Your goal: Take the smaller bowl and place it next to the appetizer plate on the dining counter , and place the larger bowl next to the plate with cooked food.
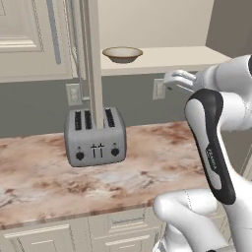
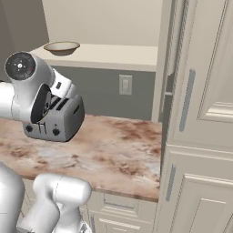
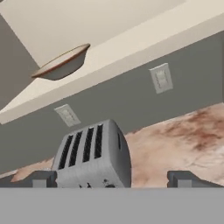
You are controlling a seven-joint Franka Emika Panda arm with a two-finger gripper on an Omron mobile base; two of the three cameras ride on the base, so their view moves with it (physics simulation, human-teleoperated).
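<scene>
One shallow cream bowl (image 1: 122, 54) (image 2: 61, 47) (image 3: 61, 65) with a brown-gold rim stands on a plain beige raised ledge (image 1: 172, 58) (image 2: 118, 57) above the grey back wall. With a single bowl in sight, I cannot tell whether it is the smaller bowl or the larger bowl. My gripper (image 1: 170, 80) (image 3: 111, 180) hangs over the marbled worktop, below and to the right of the bowl and well short of it. Its fingertips (image 3: 41, 179) stand wide apart, open, with nothing between them. Both plates are out of view.
A silver four-slot toaster (image 1: 95, 137) (image 2: 59, 119) (image 3: 92, 153) sits on the marbled worktop (image 1: 162, 157) right in front of the hand. Wall sockets (image 1: 158, 89) (image 2: 125, 84) dot the grey wall. A tall cream cabinet (image 2: 200, 113) bounds the right side, and an upright post (image 1: 93, 59) stands in front of the toaster.
</scene>
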